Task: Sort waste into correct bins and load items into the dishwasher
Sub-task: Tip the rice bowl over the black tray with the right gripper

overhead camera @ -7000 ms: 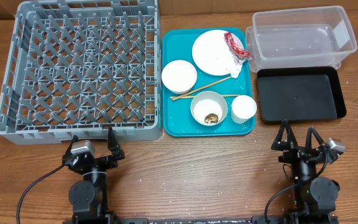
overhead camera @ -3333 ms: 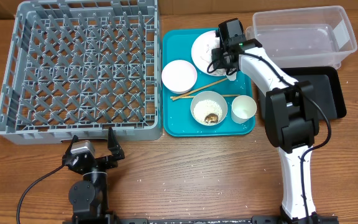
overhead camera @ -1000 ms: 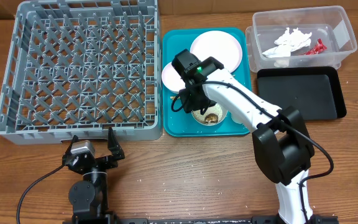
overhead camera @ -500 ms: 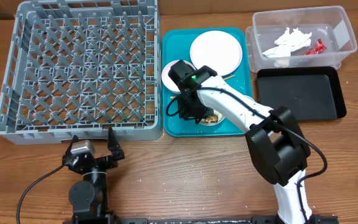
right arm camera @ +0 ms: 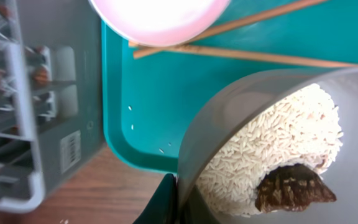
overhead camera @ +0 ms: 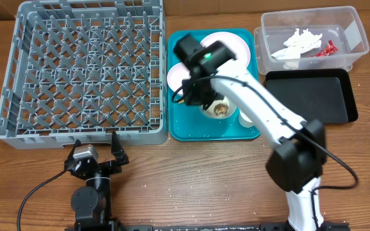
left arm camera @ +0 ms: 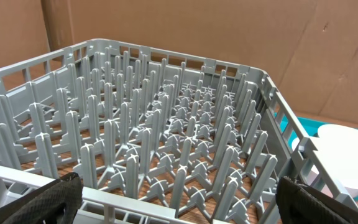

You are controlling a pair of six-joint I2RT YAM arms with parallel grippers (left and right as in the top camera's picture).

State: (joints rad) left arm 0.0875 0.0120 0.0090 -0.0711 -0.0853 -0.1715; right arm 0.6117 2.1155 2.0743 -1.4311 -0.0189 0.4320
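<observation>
My right gripper (overhead camera: 200, 101) (right arm camera: 178, 200) is shut on the left rim of a grey bowl (overhead camera: 217, 106) (right arm camera: 272, 106) above the teal tray (overhead camera: 180, 125). The bowl holds white rice (right arm camera: 272, 149) and a brown food lump (right arm camera: 294, 186). Beside it lie the wooden chopsticks (right arm camera: 241, 55) and an empty white bowl (right arm camera: 160, 15). My arm partly covers the plate (overhead camera: 233, 46) and the cup (overhead camera: 246, 117). The napkin (overhead camera: 297, 42) and red wrapper (overhead camera: 326, 48) lie in the clear tub (overhead camera: 355, 38). The left gripper (overhead camera: 98, 156) (left arm camera: 179, 211) stands open before the grey dish rack (overhead camera: 82, 67) (left arm camera: 166, 124).
The black tray (overhead camera: 310, 96) lies in front of the clear tub at the right. The rack's near wall (left arm camera: 135, 202) stands close before the left fingers (left arm camera: 42, 202). A few rice grains (right arm camera: 131, 118) lie loose on the teal tray (right arm camera: 148, 99).
The right gripper has shut on the rice bowl's rim and raised it over the teal tray. The left arm has not moved.
</observation>
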